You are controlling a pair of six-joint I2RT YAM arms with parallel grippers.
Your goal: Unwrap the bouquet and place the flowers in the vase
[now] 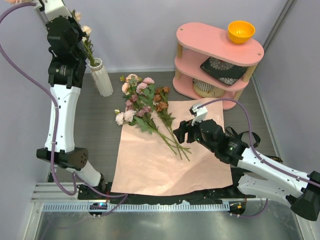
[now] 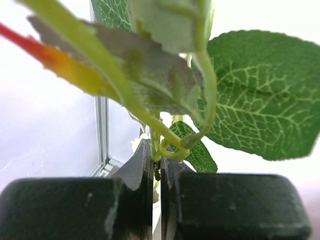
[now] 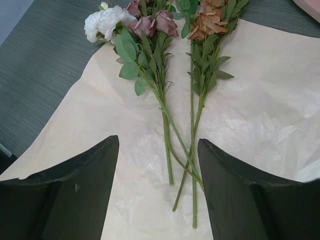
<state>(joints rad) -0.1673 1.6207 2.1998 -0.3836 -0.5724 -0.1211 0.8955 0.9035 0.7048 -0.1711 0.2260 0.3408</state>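
Note:
The pink wrap (image 1: 170, 160) lies spread flat on the table. Several flowers (image 1: 142, 100) lie across its far edge, blooms pointing away. The white ribbed vase (image 1: 102, 76) stands at the back left with one flower (image 1: 86, 31) rising from its mouth. My left gripper (image 1: 82, 44) is raised above the vase and shut on that flower's green stem (image 2: 159, 159), with leaves (image 2: 260, 95) close to the lens. My right gripper (image 1: 181, 132) hovers open over the lower stem ends (image 3: 192, 150). The stems lie near its right finger (image 3: 240, 195), untouched. White (image 3: 102, 22), mauve (image 3: 150, 22) and rust (image 3: 207, 22) blooms lie beyond.
A pink three-tier shelf (image 1: 192, 37) stands at the back right with an orange bowl (image 1: 241, 31) on top and a dark patterned plate (image 1: 222, 70) on the middle tier. A black ribbon (image 1: 200, 197) lies along the wrap's near edge. Walls close in left and back.

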